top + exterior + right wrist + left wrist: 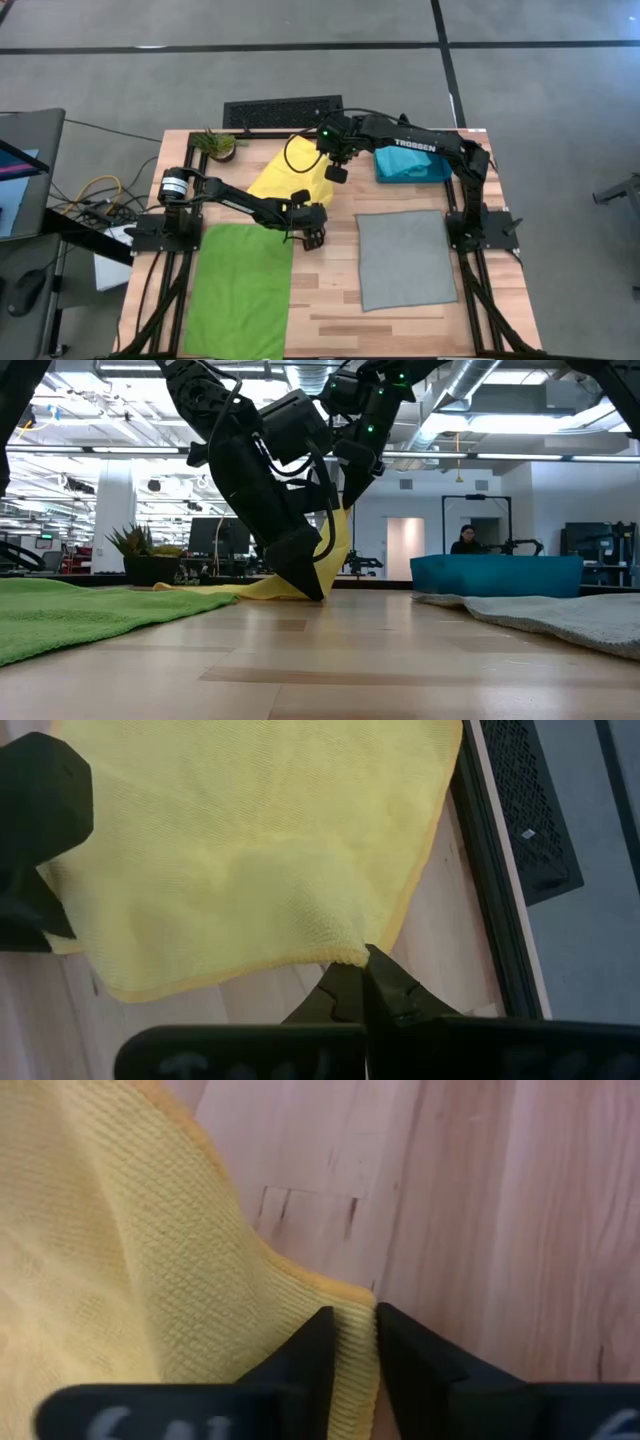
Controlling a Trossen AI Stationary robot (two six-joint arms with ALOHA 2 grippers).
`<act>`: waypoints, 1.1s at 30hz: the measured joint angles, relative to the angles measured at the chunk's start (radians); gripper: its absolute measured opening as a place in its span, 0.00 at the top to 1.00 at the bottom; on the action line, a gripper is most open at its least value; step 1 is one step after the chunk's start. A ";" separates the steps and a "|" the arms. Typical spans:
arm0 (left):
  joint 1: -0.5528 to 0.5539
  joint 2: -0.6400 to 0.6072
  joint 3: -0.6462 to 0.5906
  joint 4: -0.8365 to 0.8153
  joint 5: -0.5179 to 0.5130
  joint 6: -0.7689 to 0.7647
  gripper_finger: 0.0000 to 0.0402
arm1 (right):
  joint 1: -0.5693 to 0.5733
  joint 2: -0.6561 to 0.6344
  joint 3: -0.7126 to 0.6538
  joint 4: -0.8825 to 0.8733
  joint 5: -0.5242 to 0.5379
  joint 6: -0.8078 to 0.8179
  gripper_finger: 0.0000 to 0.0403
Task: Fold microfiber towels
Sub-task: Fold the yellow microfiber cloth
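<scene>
The yellow towel (283, 180) lies at the table's far middle, and one part of it is raised. My left gripper (311, 234) is down at the tabletop at the towel's near right corner, closing on it. My right gripper (337, 172) is higher, over the towel's right side, and is shut on it. In the low view the towel (338, 545) rises from the table toward the right gripper (352, 472). The lime green towel (240, 288) lies flat at near left. The grey towel (403, 258) lies flat at near right. The light turquoise-blue towel lies crumpled in the teal-blue bin. My left gripper is closing its two fingers on the yellow towel's hemmed corner (352, 1302). It comes from above, slanting down to the tabletop (305, 585). The cloth beside the fingers rests on the wood. One layer or several, I cannot tell. My right gripper pinches a corner of the yellow towel (345, 952) between its two fingertips, from above. That corner is lifted clear of the table. The cloth hangs from it in a slope down to the rest of the towel on the wood.
A teal-blue bin (412, 165) stands at the far right. A small potted plant (217, 145) stands at the far left corner. A black grille (283, 112) lies behind the table's far edge. Bare wood shows between the green and grey towels (325, 290).
</scene>
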 joint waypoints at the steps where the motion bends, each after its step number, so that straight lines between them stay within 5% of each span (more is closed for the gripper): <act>1: 0.000 0.000 0.000 0.000 0.001 0.000 0.86 | 0.000 0.000 0.000 0.000 0.000 0.000 0.99; 7: 0.001 0.000 -0.002 0.000 0.012 0.002 0.99 | 0.000 0.000 0.000 -0.001 0.000 0.000 0.99; 16: 0.002 -0.041 -0.005 -0.020 0.093 -0.090 1.00 | -0.008 0.000 0.000 -0.046 0.000 -0.001 0.99; 33: -0.076 -0.269 -0.007 -0.326 0.192 -0.430 1.00 | 0.013 0.000 0.000 -0.331 0.000 -0.062 0.99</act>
